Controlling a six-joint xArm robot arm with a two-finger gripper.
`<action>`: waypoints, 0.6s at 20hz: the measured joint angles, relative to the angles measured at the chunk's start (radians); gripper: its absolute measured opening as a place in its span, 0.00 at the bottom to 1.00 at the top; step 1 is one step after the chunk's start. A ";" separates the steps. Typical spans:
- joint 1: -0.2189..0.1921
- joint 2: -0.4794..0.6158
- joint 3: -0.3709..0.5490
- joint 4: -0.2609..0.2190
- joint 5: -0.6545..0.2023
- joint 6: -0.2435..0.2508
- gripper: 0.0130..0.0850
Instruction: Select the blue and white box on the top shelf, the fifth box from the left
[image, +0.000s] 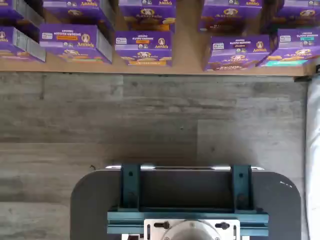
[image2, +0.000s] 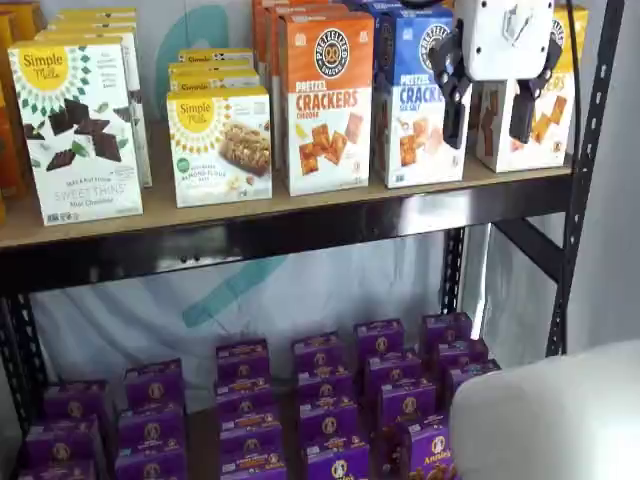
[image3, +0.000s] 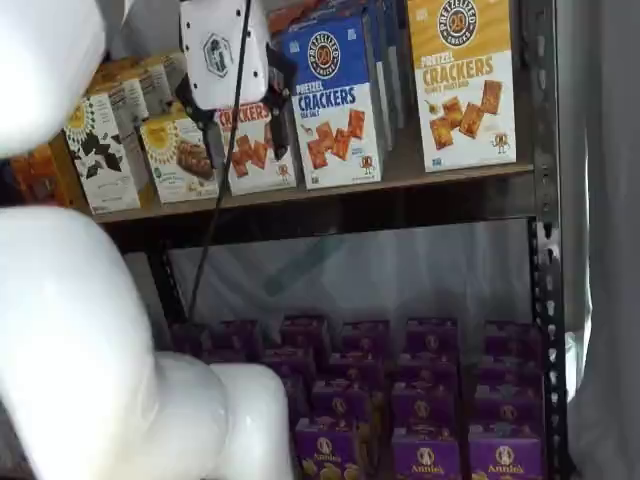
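The blue and white box (image2: 415, 110) stands upright on the top shelf (image2: 300, 225), between an orange-topped carton and a yellow-topped one; it shows in both shelf views (image3: 335, 100). My gripper (image2: 488, 130) hangs in front of the shelf. In a shelf view it overlaps the blue box's right edge and the yellow-topped carton. Its two black fingers stand apart with a plain gap and hold nothing. In a shelf view the gripper (image3: 245, 145) shows before the orange-topped carton, left of the blue box. The top shelf (image3: 330, 205) shows there too. The wrist view shows neither box nor fingers.
An orange-topped Cheddar carton (image2: 325, 100) stands left of the blue box, a yellow-topped carton (image3: 465, 75) right of it. Simple Mills boxes (image2: 75, 120) fill the shelf's left. Purple boxes (image: 145, 47) cover the lower level. A black upright (image2: 590, 170) stands at the right. My white arm (image3: 60, 300) fills the left foreground.
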 joint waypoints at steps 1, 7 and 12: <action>-0.009 -0.001 0.001 0.010 -0.002 -0.005 1.00; -0.060 -0.010 0.012 0.068 -0.019 -0.033 1.00; -0.047 -0.011 0.019 0.041 -0.078 -0.034 1.00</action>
